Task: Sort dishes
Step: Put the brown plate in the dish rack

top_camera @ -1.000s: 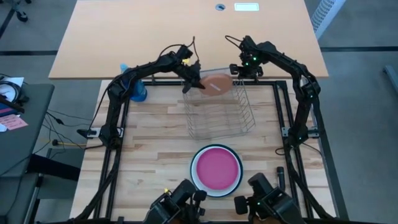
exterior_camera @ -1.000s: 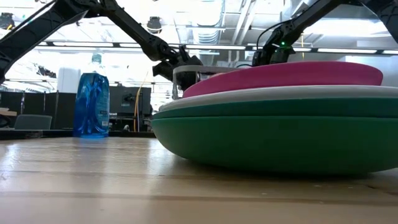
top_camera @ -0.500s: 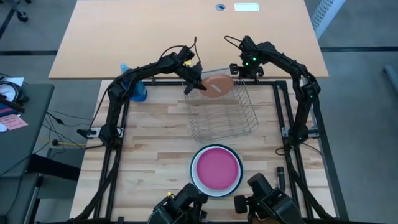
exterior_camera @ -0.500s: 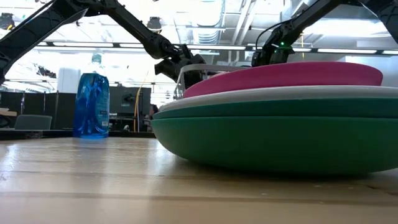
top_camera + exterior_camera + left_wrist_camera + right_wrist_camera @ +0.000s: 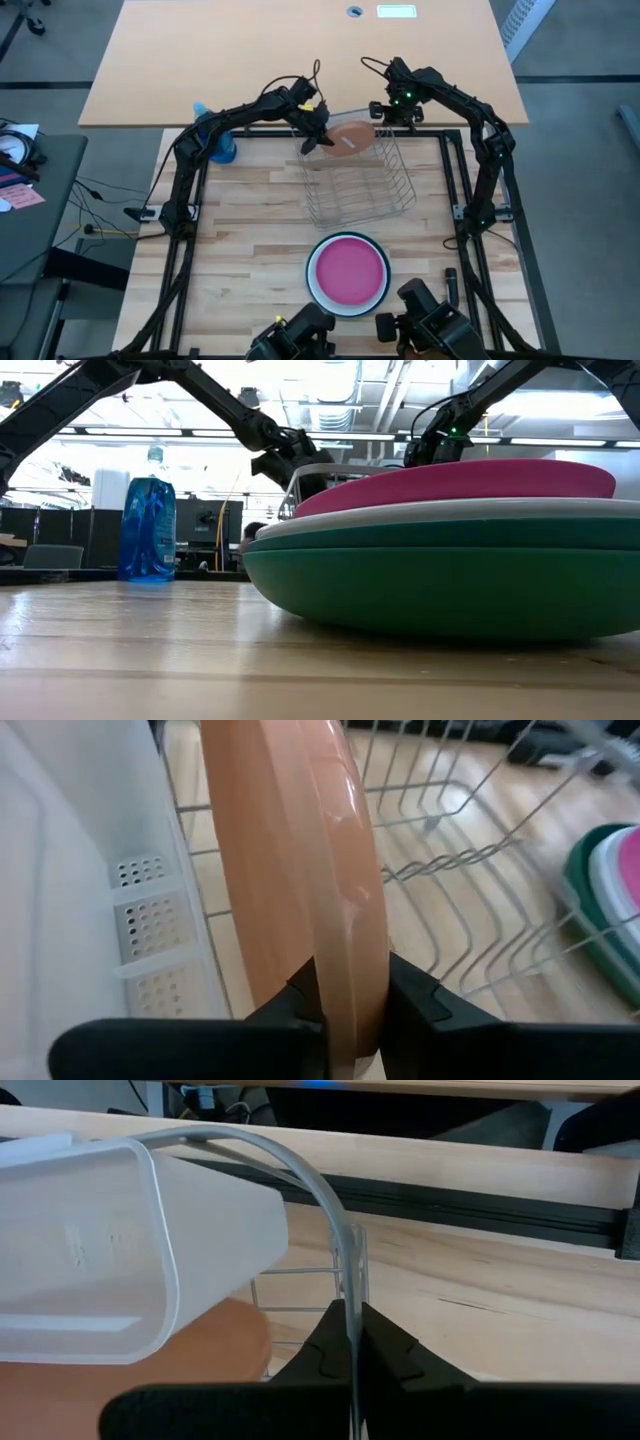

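Note:
A salmon-orange plate point(image 5: 352, 138) stands tilted on edge at the far end of the wire dish rack point(image 5: 357, 185), with my left gripper point(image 5: 319, 137) shut on its rim. My right gripper point(image 5: 384, 120) is shut on the rack's top wire at the far right corner. A stack of dishes lies flat near the front edge, a magenta plate point(image 5: 348, 271) on top. Under it the low view shows a white plate point(image 5: 440, 513) and a dark green one point(image 5: 450, 585). A white caddy point(image 5: 100, 1250) hangs on the rack's far side. My left gripper pinches the salmon plate's rim point(image 5: 352, 982) between its two fingers, one on each face. It comes from the table's left. The plate stands on edge and tilted; whether its lower edge touches the rack wires is hidden. My right gripper pinches the rack's curved top rim wire point(image 5: 349, 1302) between its two fingers, at the rack's far right corner. The fingers come from the far side, slanting down. The rack's base stays on the table.
A blue dish-soap bottle point(image 5: 221, 146) stands at the far left, beside my left arm. Bare wood lies between the rack and the stack, and on both sides of the stack. A larger tan table point(image 5: 300, 50) stands beyond the far edge.
My left gripper has carried the salmon plate a little toward the table's right and slightly up, over the rack's far end. The plate stays on edge in the hold. My right gripper has kept hold of the rack wire.

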Motion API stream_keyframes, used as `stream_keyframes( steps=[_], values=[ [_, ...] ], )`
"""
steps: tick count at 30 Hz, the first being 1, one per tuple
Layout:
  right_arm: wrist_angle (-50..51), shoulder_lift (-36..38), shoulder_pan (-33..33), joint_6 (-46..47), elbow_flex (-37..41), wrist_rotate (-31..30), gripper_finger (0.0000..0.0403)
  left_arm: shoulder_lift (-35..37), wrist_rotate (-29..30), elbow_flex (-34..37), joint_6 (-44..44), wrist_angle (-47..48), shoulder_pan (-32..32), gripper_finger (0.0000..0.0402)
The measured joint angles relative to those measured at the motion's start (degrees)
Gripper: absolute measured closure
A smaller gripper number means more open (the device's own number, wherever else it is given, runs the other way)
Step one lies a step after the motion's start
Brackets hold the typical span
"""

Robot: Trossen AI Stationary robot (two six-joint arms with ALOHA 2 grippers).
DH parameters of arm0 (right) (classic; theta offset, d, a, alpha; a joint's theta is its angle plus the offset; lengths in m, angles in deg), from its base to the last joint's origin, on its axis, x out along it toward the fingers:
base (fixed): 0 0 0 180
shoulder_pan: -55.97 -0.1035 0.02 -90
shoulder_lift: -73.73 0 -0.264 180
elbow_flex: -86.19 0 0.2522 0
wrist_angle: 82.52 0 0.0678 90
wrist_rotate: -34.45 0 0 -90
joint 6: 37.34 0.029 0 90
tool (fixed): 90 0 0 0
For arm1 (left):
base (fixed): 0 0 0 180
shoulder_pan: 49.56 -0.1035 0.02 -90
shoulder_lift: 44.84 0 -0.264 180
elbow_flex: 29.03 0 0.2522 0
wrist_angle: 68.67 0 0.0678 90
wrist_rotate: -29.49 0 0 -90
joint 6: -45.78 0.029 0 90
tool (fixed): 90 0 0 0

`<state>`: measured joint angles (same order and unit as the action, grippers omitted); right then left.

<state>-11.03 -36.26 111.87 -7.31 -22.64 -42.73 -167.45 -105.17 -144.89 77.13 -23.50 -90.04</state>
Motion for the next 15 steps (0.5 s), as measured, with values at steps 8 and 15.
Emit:
stream_keyframes(
  steps=[8, 15],
  values=[
    [0.1, 0.0, 0.0, 0.1, 0.0, 0.0, 0.0398, 0.0, 1.2, 0.0, -4.7, 0.1, 1.4, 0.036],
    [0.1, 0.0, 0.0, 0.1, 0.0, 0.1, 0.0398, 0.5, -0.1, 0.2, -6.4, 1.3, 1.9, 0.0362]
  ],
)
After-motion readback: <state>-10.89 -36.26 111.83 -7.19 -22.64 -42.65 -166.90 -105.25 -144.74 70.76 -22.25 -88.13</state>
